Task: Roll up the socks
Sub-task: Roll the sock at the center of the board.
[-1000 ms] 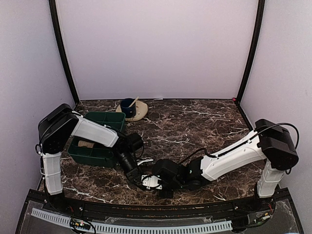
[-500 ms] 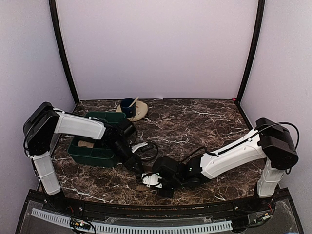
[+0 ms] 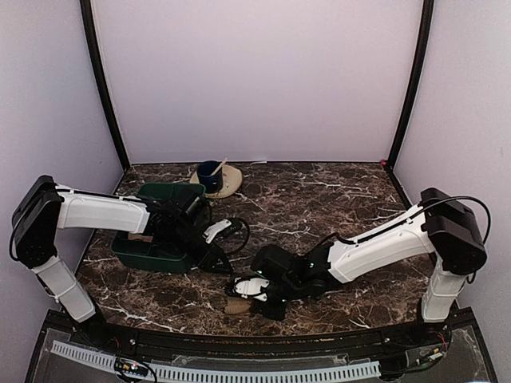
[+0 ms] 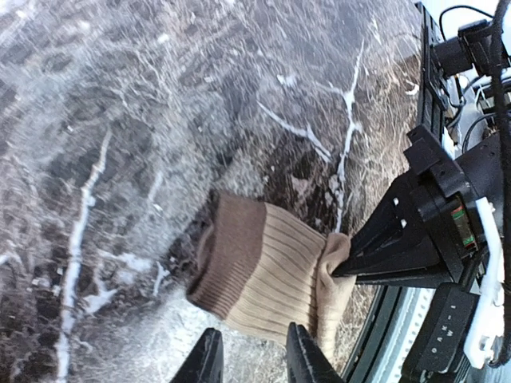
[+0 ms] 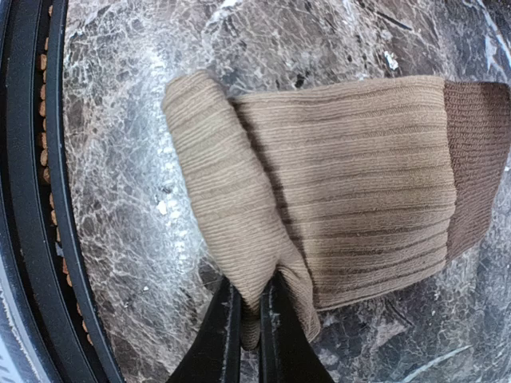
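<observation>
Sock (image 5: 351,183) lies flat on table (image 3: 343,207) near front edge, brown cuff (image 5: 475,159) on the side away from the rail. Opposite end is turned over once into a fold (image 5: 211,183). The fold is pinched near one corner by R gripper (image 5: 250,323), fingers almost closed on the cloth. L gripper (image 4: 249,363) hovers just beside sock's long edge, partly spread, nothing held.

Step judged: first turn of the roll, so early in task. To be done well, fold should be carried twd cuff low & level, w/ wrist turned so cloth wraps tight, not dragged. Only one corner is gripped, so far side may lag & roll go cone-shaped. Flat part is better pinned by L gripper near cuff. Pull to be kept gentle, else sock slides.
</observation>
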`<move>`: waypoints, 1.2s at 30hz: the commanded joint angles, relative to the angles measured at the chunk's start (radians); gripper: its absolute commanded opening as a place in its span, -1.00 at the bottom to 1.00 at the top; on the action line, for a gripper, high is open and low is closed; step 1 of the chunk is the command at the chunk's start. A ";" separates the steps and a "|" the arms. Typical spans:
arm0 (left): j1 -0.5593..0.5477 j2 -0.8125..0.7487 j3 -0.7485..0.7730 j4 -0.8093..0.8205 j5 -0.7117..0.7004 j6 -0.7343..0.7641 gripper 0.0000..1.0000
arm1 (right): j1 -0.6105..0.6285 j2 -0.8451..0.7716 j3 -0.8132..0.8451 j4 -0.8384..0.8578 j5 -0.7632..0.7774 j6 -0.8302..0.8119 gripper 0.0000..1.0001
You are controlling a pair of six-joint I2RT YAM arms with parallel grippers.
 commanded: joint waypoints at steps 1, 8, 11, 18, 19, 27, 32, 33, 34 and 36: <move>0.006 -0.041 -0.023 0.060 -0.039 -0.030 -0.41 | -0.035 0.022 -0.010 -0.126 -0.114 0.035 -0.94; 0.004 -0.086 -0.060 0.093 -0.079 -0.039 -0.40 | -0.101 0.036 0.003 -0.163 -0.238 0.045 -0.94; 0.004 -0.110 -0.082 0.107 -0.093 -0.045 -0.40 | -0.122 0.053 0.019 -0.181 -0.282 0.043 -0.94; -0.008 -0.180 -0.124 0.095 -0.147 -0.054 -0.40 | -0.171 0.100 0.059 -0.241 -0.390 0.030 -0.94; -0.013 -0.189 -0.128 0.089 -0.151 -0.054 -0.40 | -0.178 0.105 0.064 -0.247 -0.405 0.029 -0.94; -0.105 -0.261 -0.161 0.048 -0.219 -0.058 -0.43 | -0.214 0.145 0.102 -0.292 -0.484 0.015 -0.94; -0.181 -0.303 -0.182 0.062 -0.236 -0.039 -0.43 | -0.228 0.168 0.124 -0.318 -0.512 0.007 -0.94; -0.194 -0.310 -0.185 0.066 -0.241 -0.034 -0.43 | -0.230 0.172 0.127 -0.321 -0.519 0.006 -0.94; -0.205 -0.317 -0.188 0.070 -0.243 -0.027 -0.43 | -0.233 0.176 0.130 -0.326 -0.523 0.005 -0.94; -0.224 -0.330 -0.193 0.078 -0.243 -0.013 -0.43 | -0.237 0.182 0.131 -0.335 -0.529 0.001 -0.94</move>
